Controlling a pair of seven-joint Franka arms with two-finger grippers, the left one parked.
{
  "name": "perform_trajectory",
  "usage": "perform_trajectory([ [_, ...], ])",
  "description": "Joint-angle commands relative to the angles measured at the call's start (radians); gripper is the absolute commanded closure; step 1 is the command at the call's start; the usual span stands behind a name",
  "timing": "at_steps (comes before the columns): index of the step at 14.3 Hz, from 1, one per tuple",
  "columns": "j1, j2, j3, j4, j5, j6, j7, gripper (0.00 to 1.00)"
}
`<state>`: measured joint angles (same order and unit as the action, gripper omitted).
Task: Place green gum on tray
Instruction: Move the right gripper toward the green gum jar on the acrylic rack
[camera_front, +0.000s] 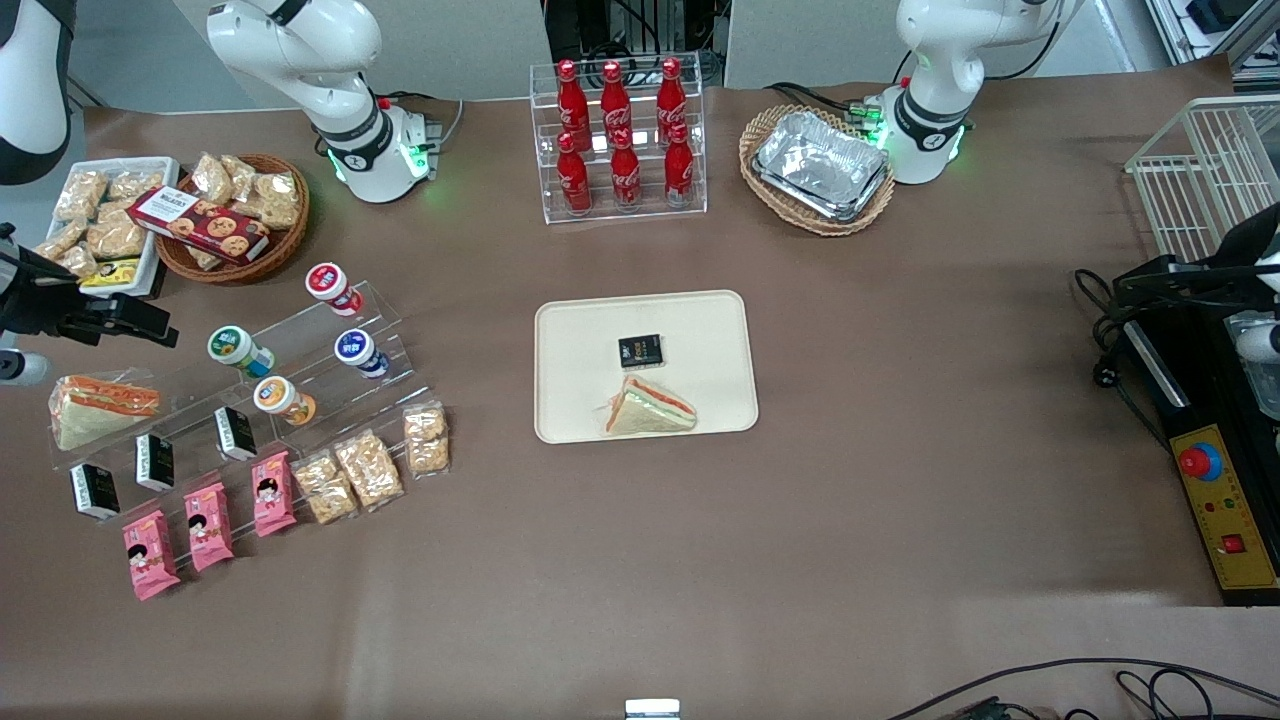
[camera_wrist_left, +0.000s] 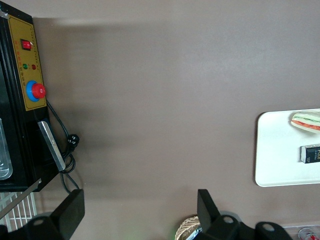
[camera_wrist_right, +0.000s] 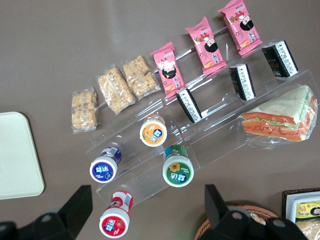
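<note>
The green gum (camera_front: 235, 348) (camera_wrist_right: 178, 170), a small bottle with a green-and-white cap, lies on a clear stepped display rack (camera_front: 300, 345) at the working arm's end of the table. Beside it on the rack are a red-capped bottle (camera_wrist_right: 115, 220), a blue-capped bottle (camera_wrist_right: 104, 168) and an orange-capped bottle (camera_wrist_right: 153, 133). My gripper (camera_front: 120, 318) (camera_wrist_right: 146, 212) hangs high over that rack, open, with nothing held. The beige tray (camera_front: 700, 320) (camera_wrist_right: 15, 155) sits mid-table and holds a wrapped sandwich (camera_front: 650, 410) and a small black packet (camera_front: 640, 351).
The rack also carries a wrapped sandwich (camera_front: 100, 405), black packets (camera_front: 155, 460), pink snack packs (camera_front: 210, 525) and cracker bags (camera_front: 368, 468). A wicker snack basket (camera_front: 235, 215), a cola bottle stand (camera_front: 620, 135) and a basket of foil trays (camera_front: 820, 165) stand farther back.
</note>
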<state>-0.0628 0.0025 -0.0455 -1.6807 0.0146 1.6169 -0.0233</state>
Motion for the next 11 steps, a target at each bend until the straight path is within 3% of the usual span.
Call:
perform_trajectory([
  [1, -0.022, 0.008, 0.024, 0.018, 0.001, 0.003, -0.006, 0.00],
  [7, -0.020, 0.005, 0.024, 0.015, -0.004, 0.000, -0.023, 0.00],
  [11, -0.049, -0.041, 0.018, -0.022, -0.005, -0.028, -0.149, 0.00],
])
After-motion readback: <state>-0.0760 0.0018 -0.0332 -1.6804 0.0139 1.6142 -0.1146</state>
